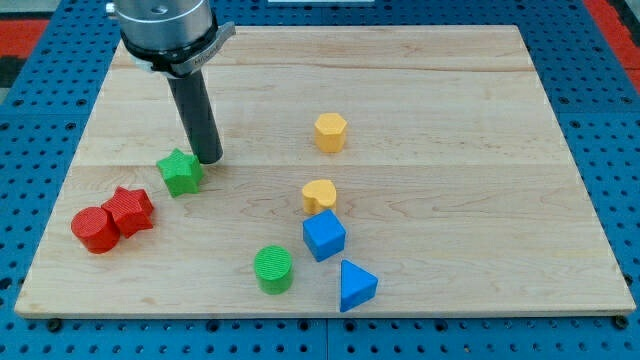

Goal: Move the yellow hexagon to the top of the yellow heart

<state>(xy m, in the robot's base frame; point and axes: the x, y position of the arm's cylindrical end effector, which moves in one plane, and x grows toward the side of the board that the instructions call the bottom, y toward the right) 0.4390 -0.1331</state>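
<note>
Yellow hexagon block [330, 131] sits above yellow heart block [319, 194], apart, on wooden surface [450, 120]; my tip [208, 158], a bare rod with no gripper to open or close, beside green star block [180, 172]; placement looks nearly done, next nudge hexagon slightly closer.

My tip [209, 158] rests on the desk [450, 110] just beside the green star [180, 172], at that star's upper right. The yellow heart [319, 194] is the landmark: the yellow hexagon [330, 131] sits above it, apart. The blue cube [324, 236] is just below the heart, the blue triangle [356, 285] lower right, the green cylinder [273, 269] lower left. The red star [129, 210] and red cylinder [95, 229], touching, lie far to its left.
</note>
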